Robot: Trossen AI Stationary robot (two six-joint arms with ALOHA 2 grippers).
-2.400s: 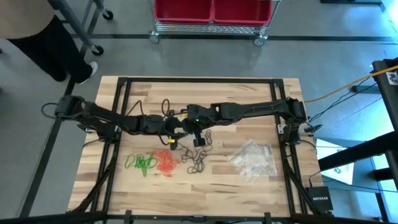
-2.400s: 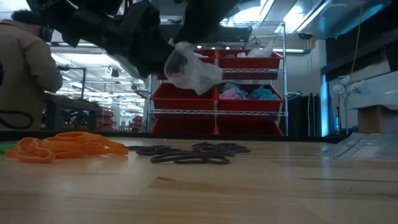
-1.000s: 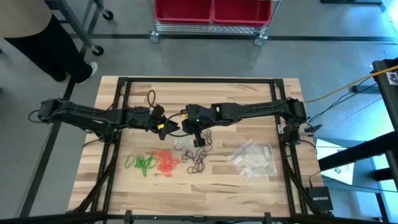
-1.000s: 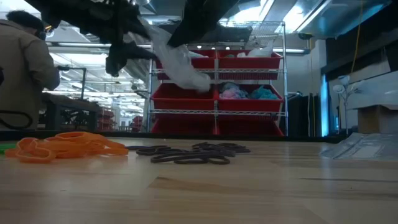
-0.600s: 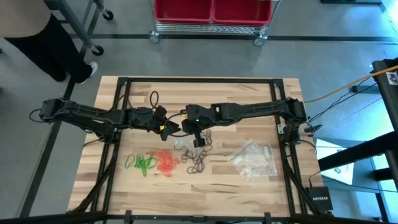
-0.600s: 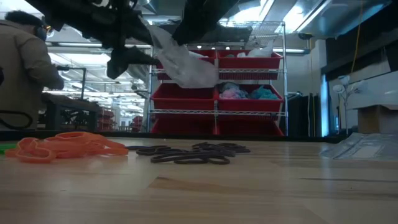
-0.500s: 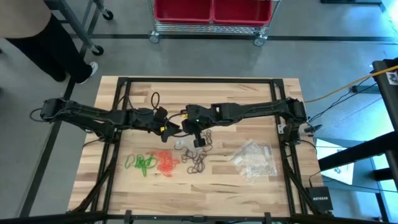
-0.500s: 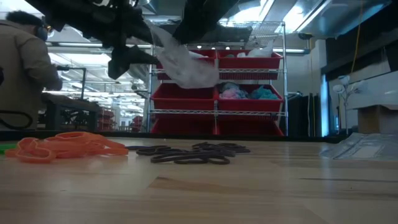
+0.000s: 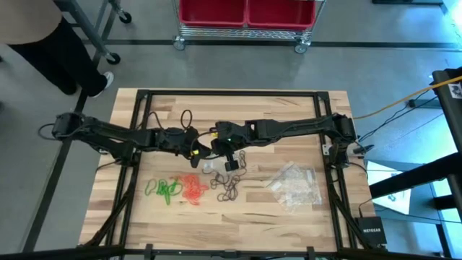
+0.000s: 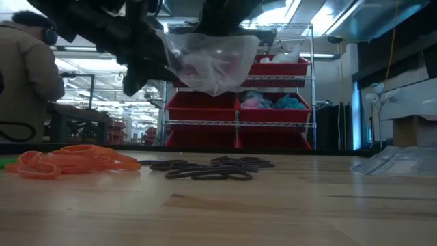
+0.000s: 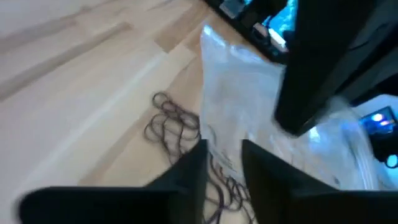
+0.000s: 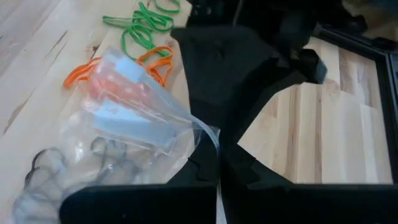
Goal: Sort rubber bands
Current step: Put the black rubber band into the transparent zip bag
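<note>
A clear plastic bag (image 10: pixel 212 65) hangs in the air over the table's middle, between my two grippers. My right gripper (image 9: pixel 229 160) points slantwise down and is shut on it. My left gripper (image 11: pixel 224 168) has come in from the table's left, with the bag's edge between its narrowed fingers. The rubber bands lie on the wood below in separate heaps by colour: green (image 9: pixel 164 189), orange (image 9: pixel 191 188) and black (image 9: pixel 229 189). More black ones (image 11: pixel 171 124) lie under the bag. My left gripper has the bag's near edge (image 11: pixel 222 152) between its two fingers, coming nearly level from the table's left. The bag is lifted clear and stretched wide toward it. My right gripper pinches the bag's rim (image 12: pixel 208 134) between its shut fingers, slanting down from the table's right. The bag hangs below them, clear of the table.
A heap of clear plastic bags (image 9: pixel 296 186) lies on the table's right half. Black cables (image 9: pixel 186 119) loop over the far middle of the table. A person (image 10: pixel 27 75) stands beyond the far left corner, and a wire rack with red bins (image 10: pixel 239 102) stands behind the table.
My left gripper has moved only a little, at the same height, up to the bag, and has taken hold of its edge. The bag, which hung narrow below my right gripper, is now spread wide between both grippers.
</note>
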